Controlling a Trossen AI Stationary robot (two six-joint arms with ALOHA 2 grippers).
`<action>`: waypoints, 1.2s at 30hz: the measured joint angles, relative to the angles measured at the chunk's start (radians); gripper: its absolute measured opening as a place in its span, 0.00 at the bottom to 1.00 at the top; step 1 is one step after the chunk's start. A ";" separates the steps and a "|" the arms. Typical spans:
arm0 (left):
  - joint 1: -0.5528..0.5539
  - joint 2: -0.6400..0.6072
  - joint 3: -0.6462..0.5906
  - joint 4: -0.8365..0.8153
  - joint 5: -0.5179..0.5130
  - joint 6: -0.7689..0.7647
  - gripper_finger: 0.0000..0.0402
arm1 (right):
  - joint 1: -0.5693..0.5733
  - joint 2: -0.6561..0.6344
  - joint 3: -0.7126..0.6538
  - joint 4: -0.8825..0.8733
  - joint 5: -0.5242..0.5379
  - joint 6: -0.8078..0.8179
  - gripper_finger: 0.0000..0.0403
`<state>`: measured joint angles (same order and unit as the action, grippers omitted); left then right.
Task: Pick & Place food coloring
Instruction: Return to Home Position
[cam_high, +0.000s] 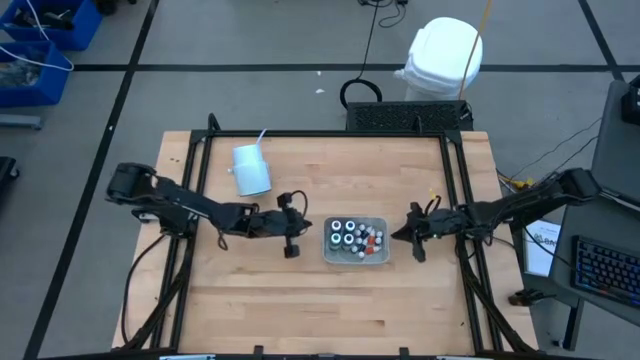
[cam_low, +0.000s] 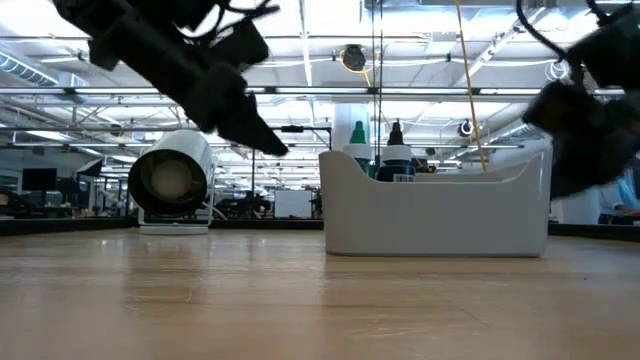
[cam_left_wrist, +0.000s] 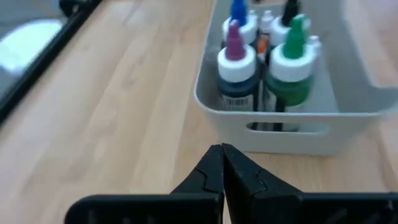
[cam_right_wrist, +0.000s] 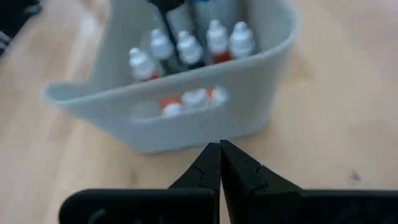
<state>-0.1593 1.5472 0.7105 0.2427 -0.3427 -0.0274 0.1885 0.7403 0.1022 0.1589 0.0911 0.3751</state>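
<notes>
Seemingly the food coloring (cam_high: 356, 237) all sits in the bin (cam_high: 327, 251); left gripper (cam_left_wrist: 221, 152) and right gripper (cam_right_wrist: 219, 148) flank it, fingers clenched, empty.

Bin (cam_high: 326, 241) on table (cam_high: 300, 310), near middle, slightly right of centre. Inside bin:
- larger food coloring bottles (cam_high: 343, 233) upright in left half
- small food coloring bottles (cam_high: 373, 240) in right half, just beside larger ones

Left gripper (cam_high: 298, 225) over table just left of bin, apart from it. Right gripper (cam_high: 402, 233) just right of bin, apart from it. Bin between the two.

Cup (cam_high: 251, 170) on its side behind and left of bin, behind left arm. Straw (cam_high: 261, 137) sticks out toward far edge.

Keyboard (cam_high: 605, 268) off table, to right.
</notes>
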 joint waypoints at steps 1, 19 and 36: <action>0.000 -0.028 0.000 -0.026 0.011 0.028 0.01 | -0.007 -0.013 0.031 -0.048 0.015 -0.019 0.00; 0.014 -0.629 -0.433 0.246 0.291 0.307 0.01 | -0.047 -0.425 0.198 -0.243 0.038 -0.520 0.00; 0.015 -0.862 -0.700 0.468 0.369 0.387 0.00 | -0.060 -0.739 0.089 -0.217 0.020 -0.484 0.00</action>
<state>-0.1446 0.6852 0.0101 0.7104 0.0262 0.3594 0.1286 0.0012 0.1916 -0.0584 0.1107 -0.1094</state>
